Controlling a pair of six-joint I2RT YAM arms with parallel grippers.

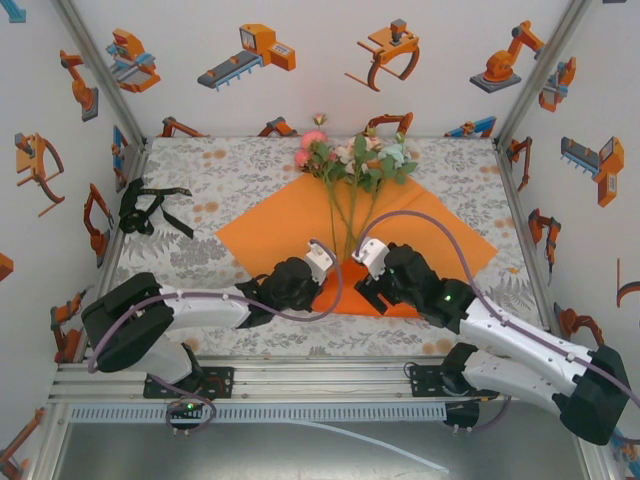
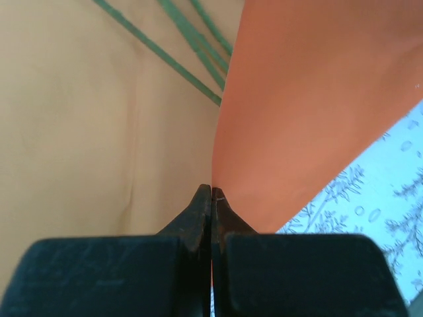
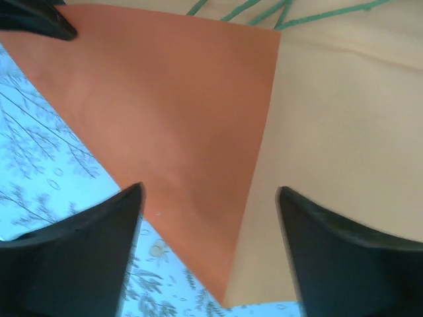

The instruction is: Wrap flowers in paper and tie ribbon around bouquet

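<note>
The orange paper lies as a diamond on the patterned tablecloth. The flowers rest on it, blooms at the far end and green stems running toward me. My left gripper is at the paper's near corner, and in the left wrist view its jaws are shut on the edge of a raised paper fold. My right gripper sits just to its right. Its fingers stand wide apart over the same fold, holding nothing. The black ribbon lies bunched at the far left.
The patterned tablecloth covers the table inside white walls with robot stickers. Both arms meet near the table's front centre, cables looping over them. An aluminium rail runs along the near edge.
</note>
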